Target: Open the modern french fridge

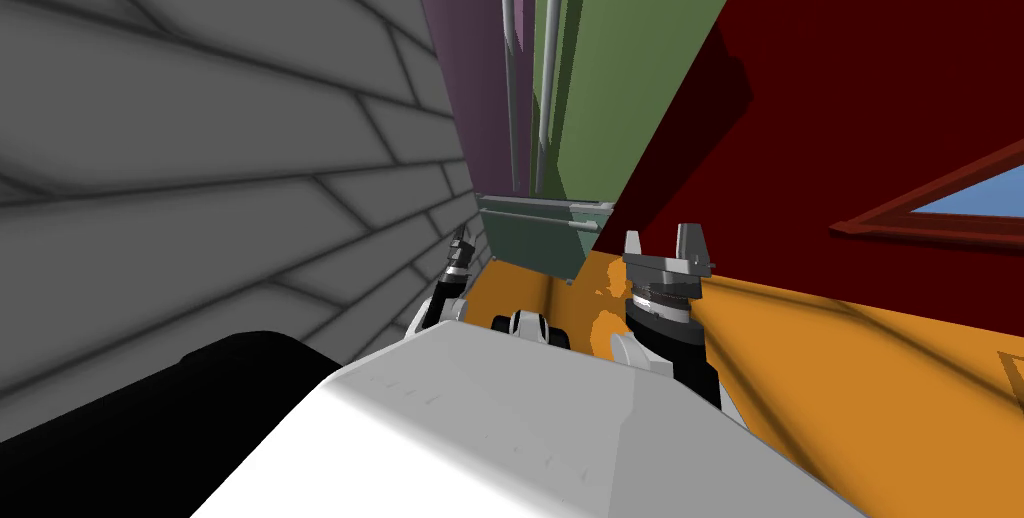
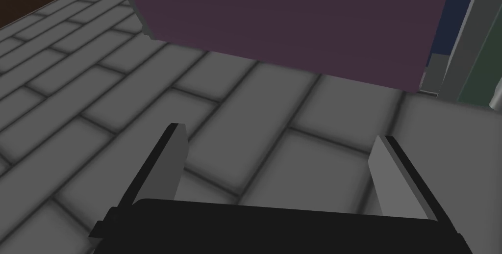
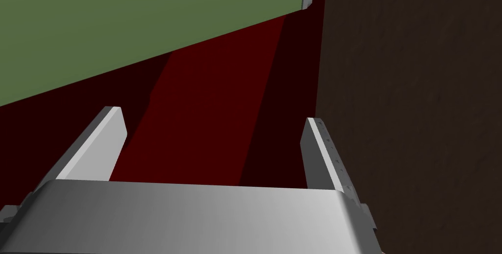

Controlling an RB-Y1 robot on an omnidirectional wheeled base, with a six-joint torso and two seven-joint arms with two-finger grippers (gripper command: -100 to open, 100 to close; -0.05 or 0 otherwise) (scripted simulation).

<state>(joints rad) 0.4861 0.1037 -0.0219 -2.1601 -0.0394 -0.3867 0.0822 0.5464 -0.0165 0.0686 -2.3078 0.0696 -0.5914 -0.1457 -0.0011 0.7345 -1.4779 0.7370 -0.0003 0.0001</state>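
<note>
Fridge [image 1: 530, 142] straight ahead, both doors shut. Brick wall [image 1: 200, 142]; left claw [image 1: 459, 245] spread, empty, parked beside it. Purple door [image 1: 465, 52], twin vertical handles [image 1: 547, 62] at seam, green door [image 1: 620, 42]. Right claw [image 1: 666, 245] spread, empty, low, presumably staged for handle.

Head looks steeply down; left wrist faces purple panel [image 2: 294, 20] close, right wrist green panel [image 3: 147, 20]

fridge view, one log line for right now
fridge | handles untouched | left gripper open, near purple door | right gripper open, near green door
</note>
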